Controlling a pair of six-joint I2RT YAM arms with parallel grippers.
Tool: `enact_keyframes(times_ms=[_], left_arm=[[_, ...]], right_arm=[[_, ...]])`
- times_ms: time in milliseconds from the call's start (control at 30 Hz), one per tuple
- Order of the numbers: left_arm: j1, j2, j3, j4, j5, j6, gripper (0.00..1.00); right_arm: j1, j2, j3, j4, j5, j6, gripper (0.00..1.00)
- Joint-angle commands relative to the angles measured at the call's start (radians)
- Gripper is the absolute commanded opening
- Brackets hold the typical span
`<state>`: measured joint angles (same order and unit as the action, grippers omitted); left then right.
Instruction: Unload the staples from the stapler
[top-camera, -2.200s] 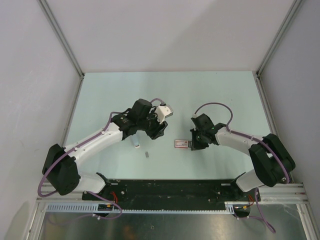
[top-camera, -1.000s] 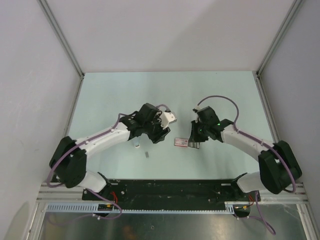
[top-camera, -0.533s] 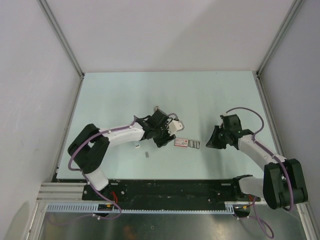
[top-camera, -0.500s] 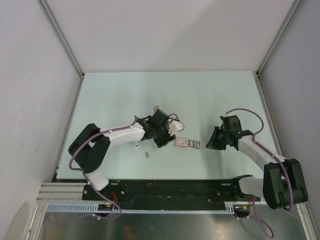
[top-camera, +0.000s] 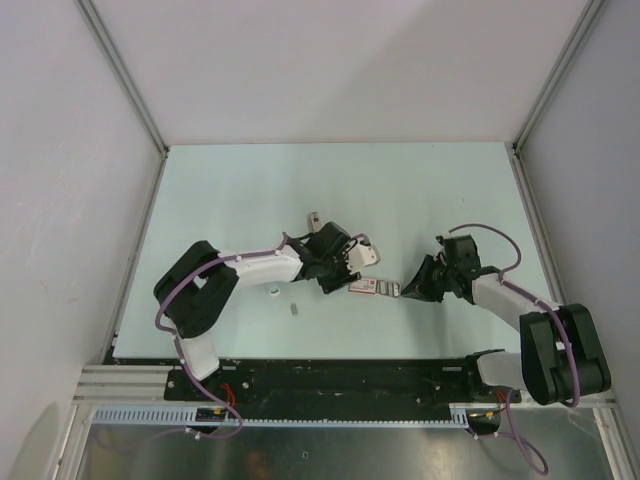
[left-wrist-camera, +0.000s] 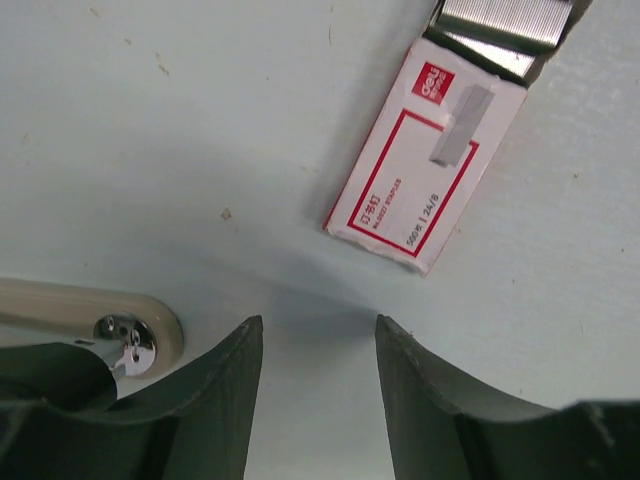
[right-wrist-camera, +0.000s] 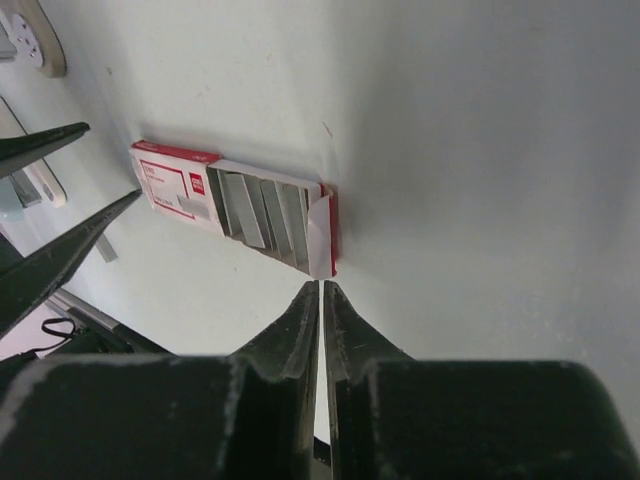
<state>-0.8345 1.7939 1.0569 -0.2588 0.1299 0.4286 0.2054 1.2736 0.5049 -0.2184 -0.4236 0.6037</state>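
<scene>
Right pincer (right-wrist-camera: 322, 288) together, tips at staple box (right-wrist-camera: 178, 188) open flap. Left pincer (left-wrist-camera: 318, 332) apart, empty, off box's closed end; stapler (left-wrist-camera: 90, 310) also that side.

Both arms wear white link shells between bulky black joint housings: the left arm (top-camera: 255, 265) at lower left of the overhead frame, the right arm (top-camera: 500, 295) at lower right. Each trails a looping purple cable (top-camera: 480, 233) and is mounted on a black base bar (top-camera: 340, 378) along the bottom. The left gripper (left-wrist-camera: 315, 335) has dark, matte, rounded fingers, while the right gripper (right-wrist-camera: 321, 292) has dark fingers tapering to thin tips.
</scene>
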Motion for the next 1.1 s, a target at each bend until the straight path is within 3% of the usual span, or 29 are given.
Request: enact_keyframes(times_ms=[0, 600, 867, 933, 1067], left_arm=[[-0.013, 0.011, 0.037, 0.037, -0.018, 0.029, 0.54], [-0.044, 0.015, 0.035, 0.048, -0.012, 0.04, 0.53], [-0.047, -0.03, 0.004, 0.043, -0.045, 0.054, 0.54], [-0.037, -0.106, -0.03, 0.027, -0.066, 0.077, 0.57], [0.0, -0.267, -0.071, -0.061, -0.107, 0.09, 0.74]], right_arm=[[-0.007, 0.022, -0.007, 0.077, -0.03, 0.026, 0.08], [-0.007, 0.049, -0.013, 0.121, -0.051, 0.037, 0.04], [-0.007, -0.012, 0.019, 0.028, 0.001, -0.014, 0.02], [-0.008, -0.062, 0.043, -0.037, 0.046, -0.043, 0.04], [-0.006, -0.141, 0.094, -0.133, 0.115, -0.085, 0.17]])
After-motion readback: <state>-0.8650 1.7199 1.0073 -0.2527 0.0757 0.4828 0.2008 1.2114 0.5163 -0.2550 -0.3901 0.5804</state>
